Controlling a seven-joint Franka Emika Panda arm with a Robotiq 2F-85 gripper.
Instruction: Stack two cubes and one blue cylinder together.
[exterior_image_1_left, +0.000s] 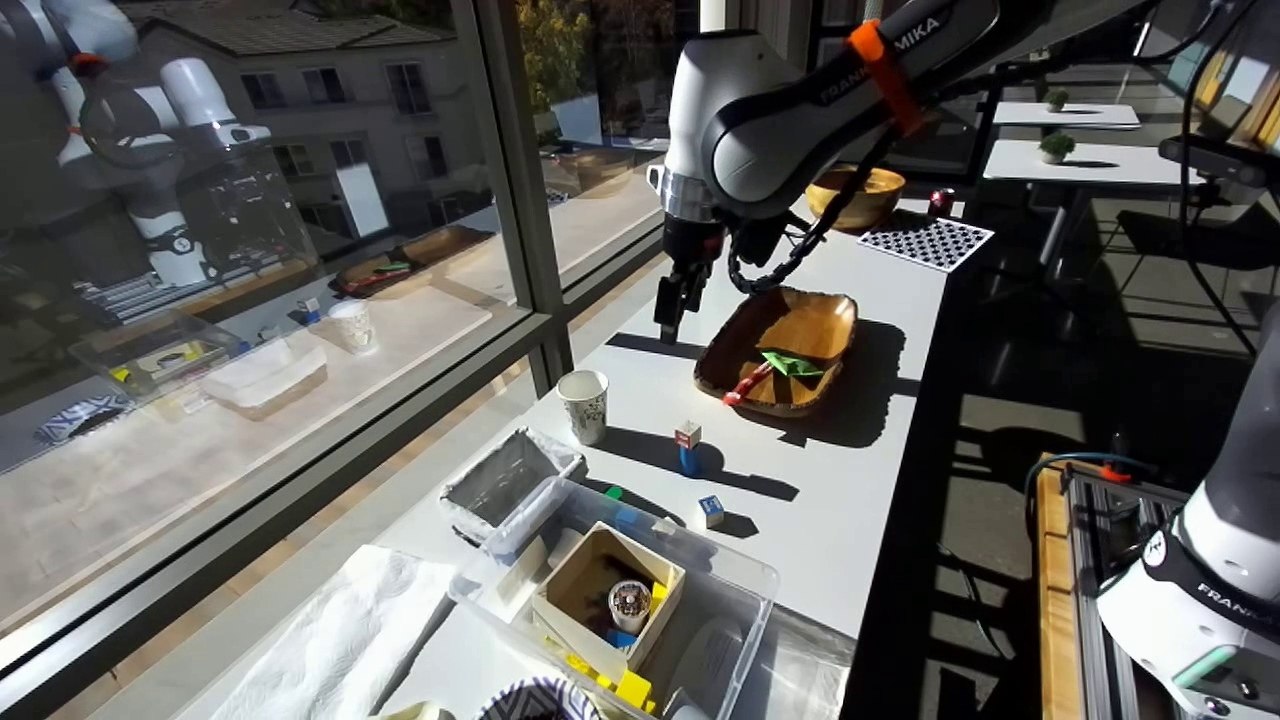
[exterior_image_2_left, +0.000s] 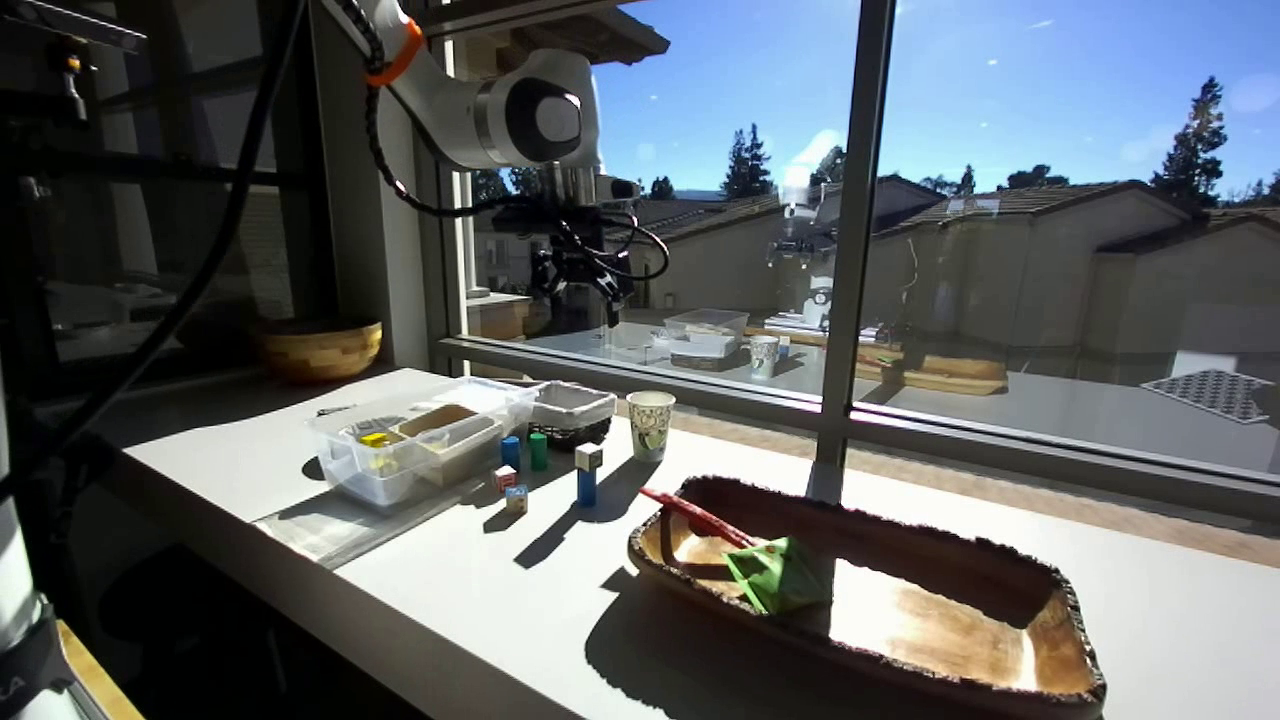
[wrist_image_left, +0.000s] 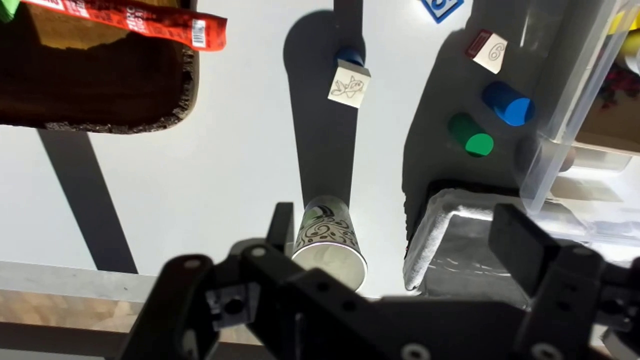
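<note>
A small blue cylinder stands upright on the table with a wooden cube on top, seen in all views; the wrist view shows the cube's animal drawing. A blue-edged cube lies apart from this stack, and it is partly cut off in the wrist view. A red-edged cube sits nearby, close to another blue cylinder and a green cylinder. My gripper is open and empty, high above the table; it also shows in both exterior views.
A white patterned cup stands near the window, beside a lined basket. A clear plastic bin with a box inside is near the cylinders. A wooden tray holds red and green packets. The window frame borders the table.
</note>
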